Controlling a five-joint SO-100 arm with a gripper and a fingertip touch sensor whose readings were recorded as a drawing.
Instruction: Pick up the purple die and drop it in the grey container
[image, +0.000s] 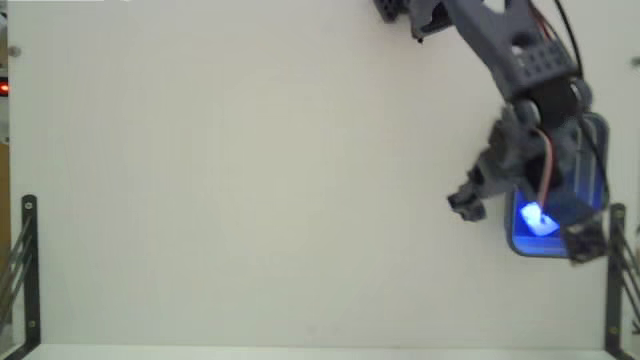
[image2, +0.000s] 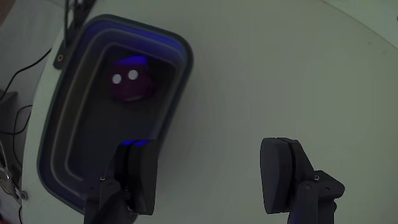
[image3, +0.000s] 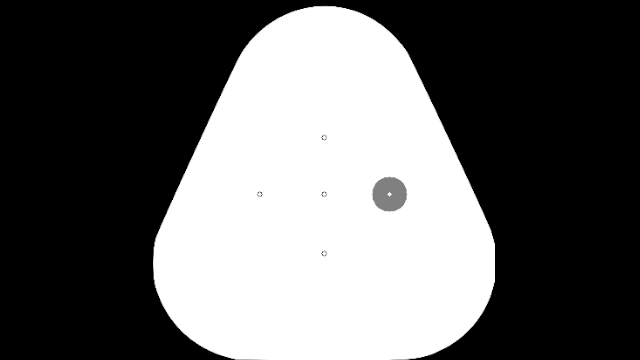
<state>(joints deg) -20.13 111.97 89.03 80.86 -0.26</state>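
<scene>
The purple die (image2: 131, 85), a round-cornered cube showing two white dots, lies inside the grey container (image2: 177, 93), a rounded rectangular plastic bin with a thick rim on the smooth pale bench (image: 250, 180). The gripper (image2: 211, 177) hangs over the bin's edge with its dark blocky fingers (image2: 281, 171) wide apart and empty.

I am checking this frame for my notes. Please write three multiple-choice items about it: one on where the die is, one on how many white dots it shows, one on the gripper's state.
1. Where is the purple die?
A. On the bare table
B. Inside the grey container
C. Between the fingers

2. How many white dots show on the die in the wrist view?
A. Two
B. Five
C. None

3. How is the gripper?
A. Shut on the die
B. Shut on nothing
C. Open, holding nothing

Answers:
1 B: the die lies on the container's floor.
2 A: two dots sit side by side.
3 C: the fingers stand wide apart with only the table between them.
</scene>
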